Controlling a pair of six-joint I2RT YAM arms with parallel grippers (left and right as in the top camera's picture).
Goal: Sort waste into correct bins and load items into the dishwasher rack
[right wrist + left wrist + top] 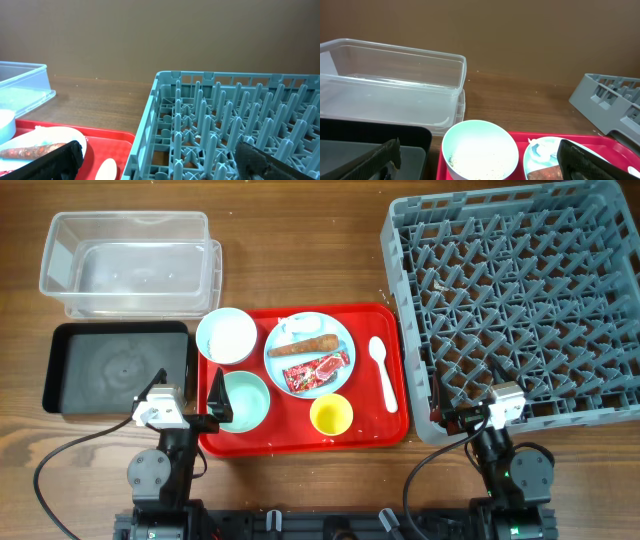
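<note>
The light blue plate on the red tray holds the brown food stick, red wrapper and white scrap. The white bowl holds rice-like grains. The mint-green bowl, yellow cup and white spoon are also on the tray. The clear tub and black tray lie left, the grey rack right. My left gripper is open and empty, raised near the white bowl. My right gripper is open and empty at the rack's near-left corner.
The red serving tray sits between the black tray and the rack. In the right wrist view the spoon and the food stick show left of the rack wall. Bare wood lies behind the red tray.
</note>
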